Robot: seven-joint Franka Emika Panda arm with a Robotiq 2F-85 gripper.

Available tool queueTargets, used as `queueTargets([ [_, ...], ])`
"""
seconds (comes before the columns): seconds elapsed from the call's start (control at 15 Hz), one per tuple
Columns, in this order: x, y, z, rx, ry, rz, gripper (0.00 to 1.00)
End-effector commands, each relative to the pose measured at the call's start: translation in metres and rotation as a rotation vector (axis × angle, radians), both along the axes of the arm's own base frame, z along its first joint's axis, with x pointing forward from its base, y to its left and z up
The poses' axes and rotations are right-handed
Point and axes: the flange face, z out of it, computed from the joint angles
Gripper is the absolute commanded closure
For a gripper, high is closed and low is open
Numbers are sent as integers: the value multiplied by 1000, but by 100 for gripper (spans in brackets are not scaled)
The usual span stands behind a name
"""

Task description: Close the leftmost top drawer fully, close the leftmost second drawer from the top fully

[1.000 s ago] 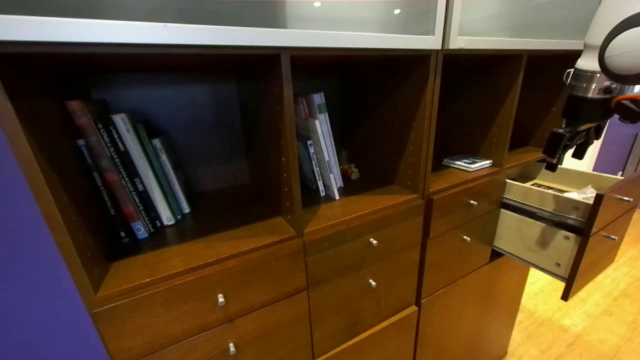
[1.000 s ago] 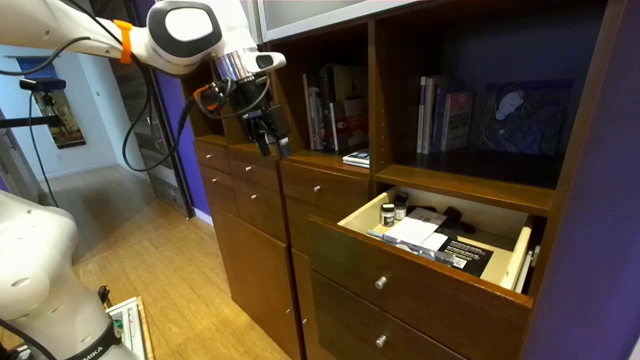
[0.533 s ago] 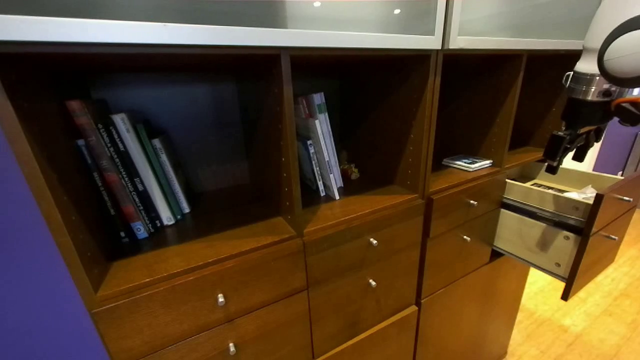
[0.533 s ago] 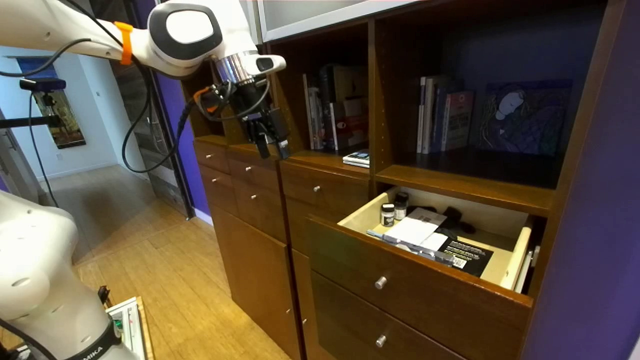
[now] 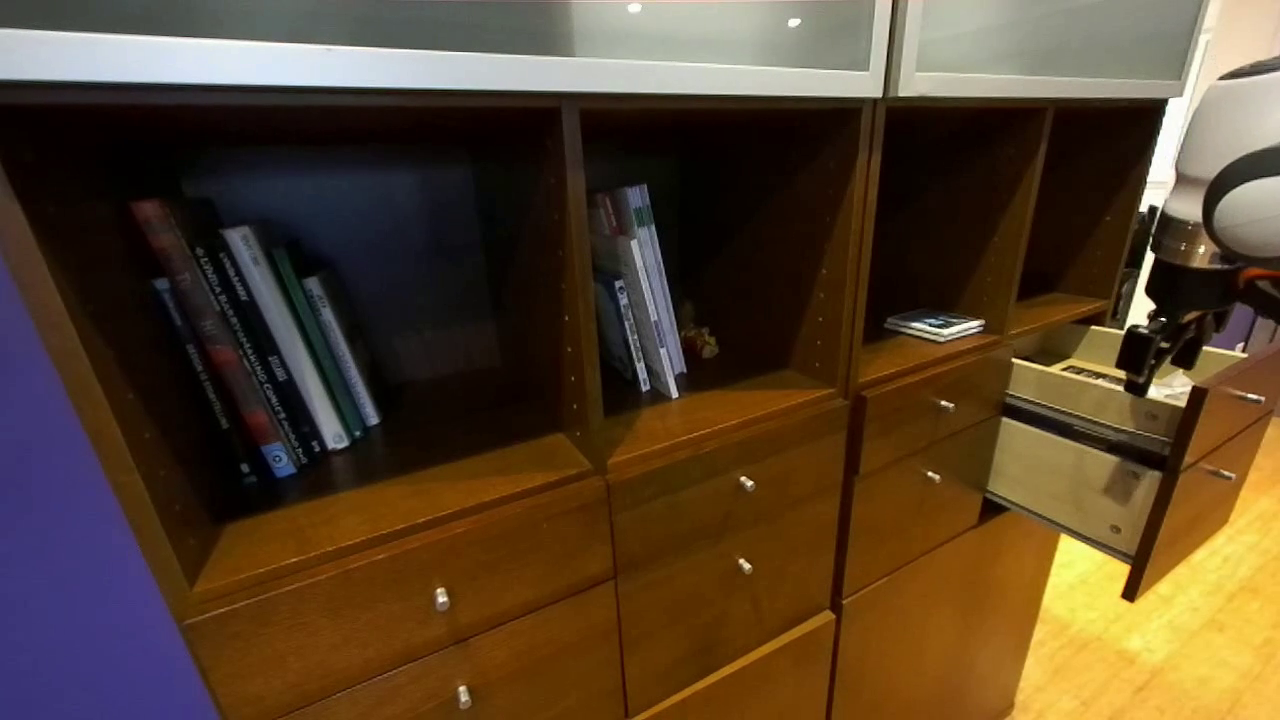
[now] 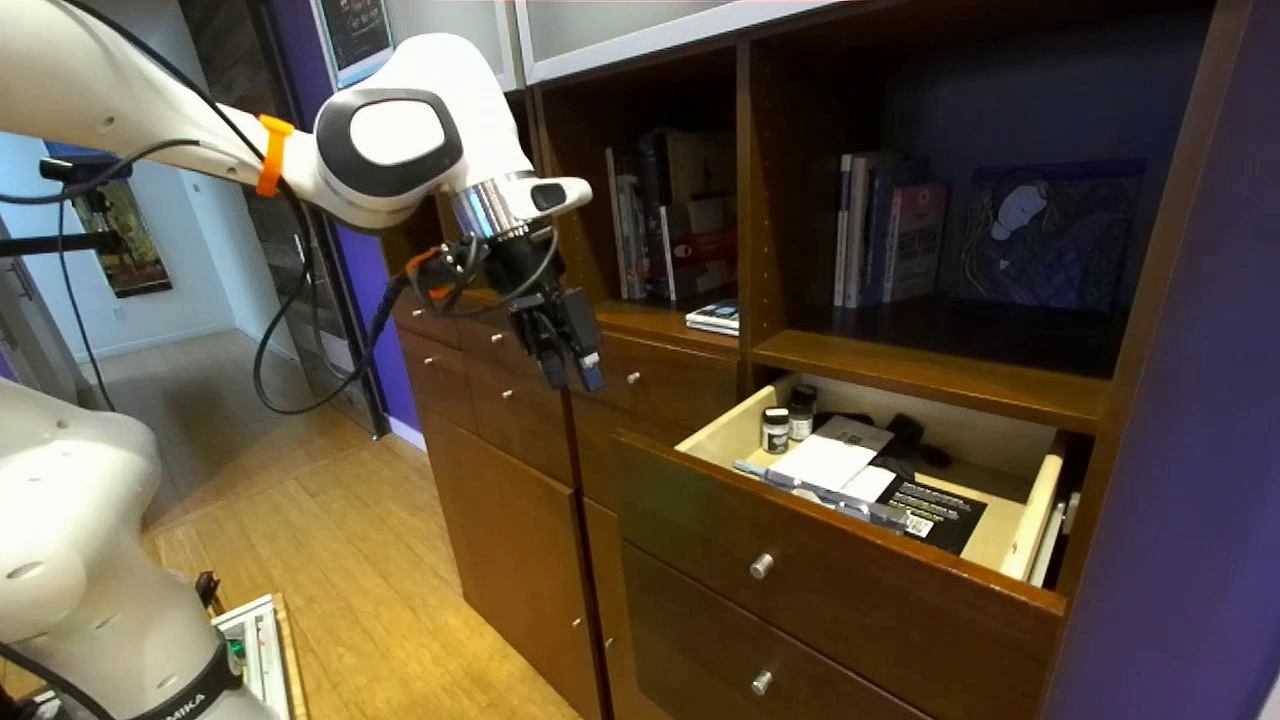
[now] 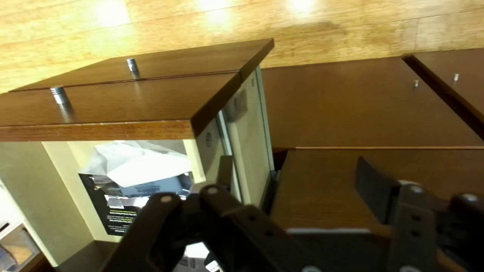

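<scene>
1. The top drawer (image 6: 870, 585) and, directly beneath it, the second drawer from the top (image 6: 715, 635) both jut well out of the cabinet (image 6: 930, 368), their fronts flush with each other.
2. Both fronts face straight away from the cabinet, and their knobs (image 6: 762, 566) point outward. Each front's long axis runs level, from side to side; in the wrist view the fronts face the upper edge.
3. In an exterior view the gripper (image 6: 572, 378) hangs near the drawers, apart from them. The wrist view shows its fingers (image 7: 226, 172) wide apart, with nothing held.
4. Compared with half a second ago, the gripper is lower in both exterior views, and the robot arm (image 6: 490, 110) has sunk with it. Both drawers stand just as they did.
5. A black book (image 5: 250, 345) reads "LYNDA BARRY" and "MAKING COMICS". A band (image 6: 200, 695) at the arm's base shows "MIKA". Inside the top drawer, a black leaflet (image 6: 950, 515) carries print too small to read, and a packet (image 7: 151, 189) bears a barcode.
</scene>
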Motion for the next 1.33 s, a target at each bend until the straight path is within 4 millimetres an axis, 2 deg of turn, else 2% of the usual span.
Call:
queueTargets([
  [0.0, -11, -28, -24, -98, -1, -29, 46],
  [0.2, -17, -41, -36, -165, 32, -41, 67],
  [0.47, -18, -48, -40, -231, 60, -49, 95],
  [0.53, -20, -49, -42, -245, 75, -44, 99],
  [0.93, -22, -48, -59, -287, 115, -17, 100],
  [1.27, -7, -46, -63, -298, 19, -16, 100],
])
